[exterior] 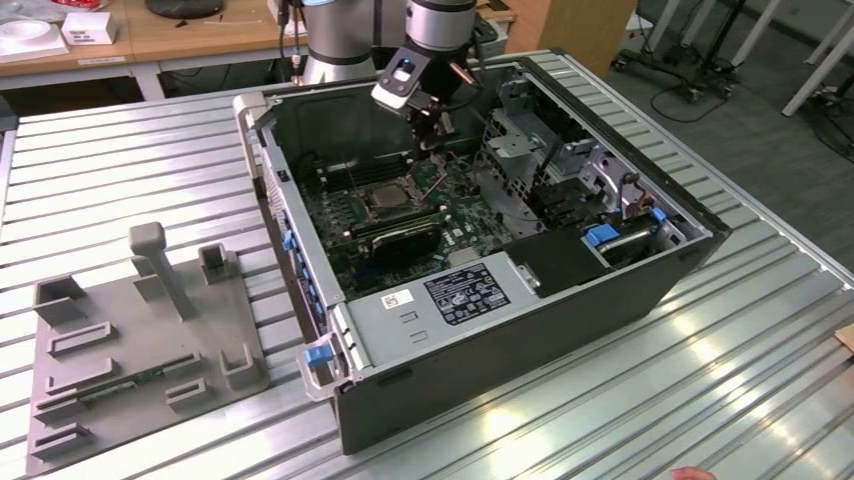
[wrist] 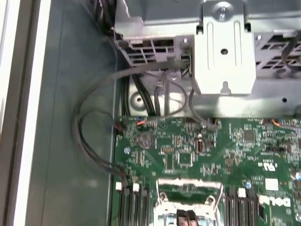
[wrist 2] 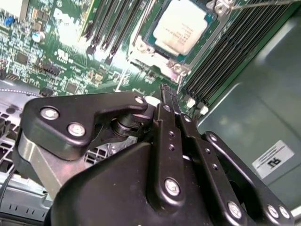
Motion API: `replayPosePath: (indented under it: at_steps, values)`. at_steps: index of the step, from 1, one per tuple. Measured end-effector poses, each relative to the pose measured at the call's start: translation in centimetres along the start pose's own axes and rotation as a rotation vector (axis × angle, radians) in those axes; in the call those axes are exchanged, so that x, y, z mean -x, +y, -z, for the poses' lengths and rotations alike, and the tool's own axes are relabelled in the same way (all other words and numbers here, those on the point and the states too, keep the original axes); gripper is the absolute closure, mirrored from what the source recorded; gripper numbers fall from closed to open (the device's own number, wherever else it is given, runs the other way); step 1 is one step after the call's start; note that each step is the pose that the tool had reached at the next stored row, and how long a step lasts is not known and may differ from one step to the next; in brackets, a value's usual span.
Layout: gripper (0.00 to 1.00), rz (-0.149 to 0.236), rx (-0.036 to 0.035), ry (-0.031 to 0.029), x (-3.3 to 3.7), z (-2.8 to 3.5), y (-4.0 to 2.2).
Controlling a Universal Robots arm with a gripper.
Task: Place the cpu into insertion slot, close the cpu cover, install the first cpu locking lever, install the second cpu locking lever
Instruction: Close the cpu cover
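The cpu (wrist 2: 181,30) lies flat in the insertion slot (wrist 2: 149,37), just beyond the gripper (wrist 2: 165,89), whose jaws are pressed together and hold nothing. I judge the chip light, stiff but fragile; it should be taken only by its edges.

Exterior view. Ribbed silvery metal surface (exterior: 747,380) across most of frame, bright glare streaks toward 5 o'clock. At 11 o'clock, pale wooden desk (exterior: 200,40) carrying white boxes (exterior: 87,27). At 1 o'clock, wooden panel (exterior: 587,30). At 2 o'clock, grey floor (exterior: 761,130) with wheeled stand legs (exterior: 681,75). Even, diffuse indoor light.
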State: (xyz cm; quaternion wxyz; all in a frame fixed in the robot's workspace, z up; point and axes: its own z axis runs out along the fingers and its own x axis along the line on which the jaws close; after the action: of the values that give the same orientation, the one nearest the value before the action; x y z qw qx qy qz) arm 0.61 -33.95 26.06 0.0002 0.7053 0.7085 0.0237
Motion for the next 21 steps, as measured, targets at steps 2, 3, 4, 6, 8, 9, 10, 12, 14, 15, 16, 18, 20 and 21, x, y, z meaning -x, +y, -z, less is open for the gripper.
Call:
replayPosePath:
  at_steps: [2, 3, 4, 6, 8, 9, 10, 12, 14, 15, 16, 18, 20, 21]
  values:
    - [0.89, 0.000, 0.0000, -0.0001, 0.00, -0.01, 0.32]
    - [0.89, 0.000, 0.0000, 0.0000, 0.00, -0.02, 0.49]
    - [0.89, 0.000, 0.0000, 0.0001, 0.00, -0.03, 0.66]
    - [0.89, 0.000, 0.0000, 0.0001, 0.00, -0.04, 0.99]
    - [0.89, 0.000, 0.0000, 0.0001, 0.01, -0.05, 1.31]
    - [0.89, 0.000, 0.0000, 0.0001, 0.01, -0.05, 1.46]
    - [0.89, 0.000, 0.0000, 0.0000, 0.01, -0.06, 1.62]
    - [0.89, 0.000, 0.0000, 0.0000, 0.01, -0.07, 1.92]
    - [0.89, 0.000, 0.0000, 0.0000, 0.01, -0.08, 2.24]
    - [0.89, 0.000, 0.0000, 0.0001, 0.01, -0.08, 2.40]
    - [0.89, 0.000, 0.0000, 0.0001, 0.01, -0.09, 2.57]
    - [0.89, 0.000, 0.0000, 0.0001, 0.01, -0.10, 2.87]
    - [0.89, 0.000, 0.0000, 0.0000, 0.02, -0.11, 3.17]
    - [0.89, 0.000, 0.0000, 0.0000, 0.02, -0.11, 3.31]
